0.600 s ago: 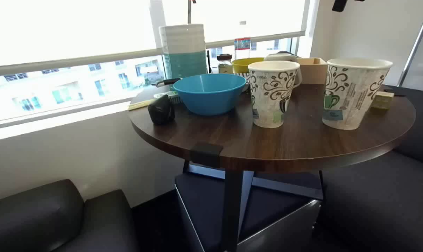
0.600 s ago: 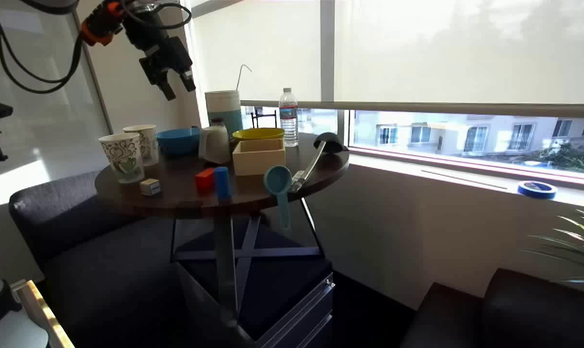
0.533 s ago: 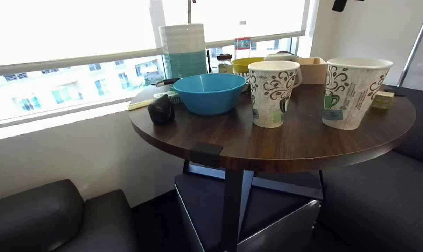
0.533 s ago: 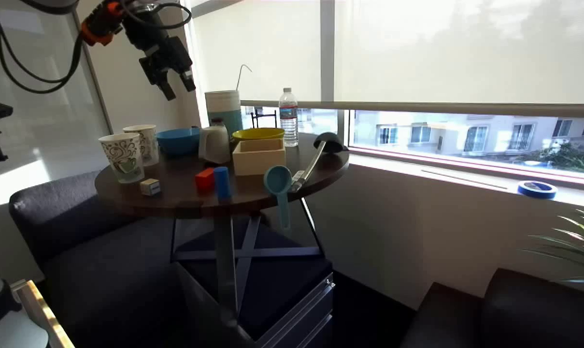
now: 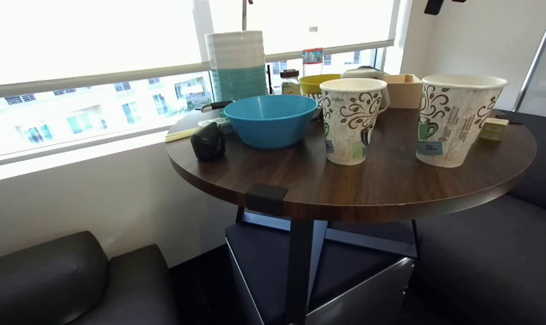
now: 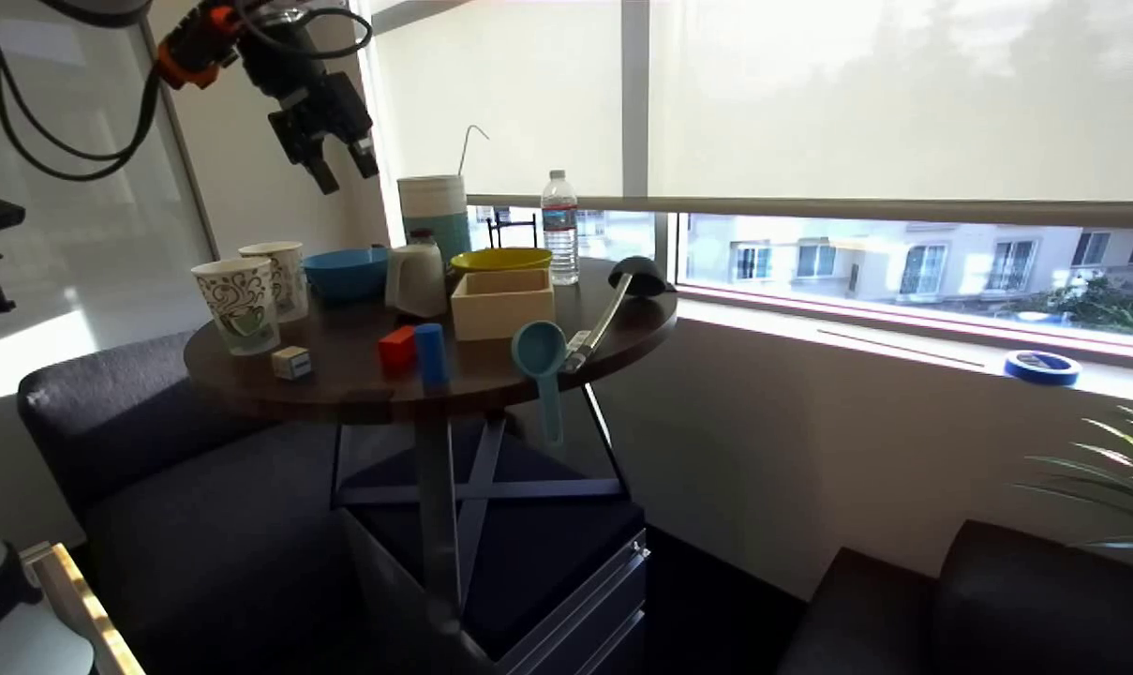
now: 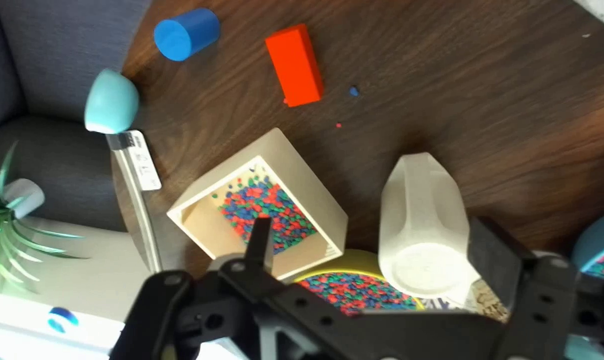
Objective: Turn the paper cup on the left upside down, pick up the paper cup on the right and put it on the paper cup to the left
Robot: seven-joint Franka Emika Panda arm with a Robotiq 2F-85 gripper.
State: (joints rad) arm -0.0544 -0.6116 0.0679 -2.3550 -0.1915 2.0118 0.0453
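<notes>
Two white paper cups with brown swirl print stand upright, mouths up, on the round dark wooden table. In an exterior view, the left cup is beside the blue bowl and the right cup is near a small block. Both also show in an exterior view, where the cup near the block is in front and the cup by the bowl is behind. My gripper hangs high above the table, open and empty, apart from both cups. In the wrist view its spread fingers have nothing between them at their height.
Near the cups are a blue bowl, a small block and a black object. Below the gripper are a wooden box, a white pitcher and a yellow bowl. A tall bottle stands behind.
The gripper has shifted very slightly, a little to the left in one exterior view. The cups and other objects have not moved.
</notes>
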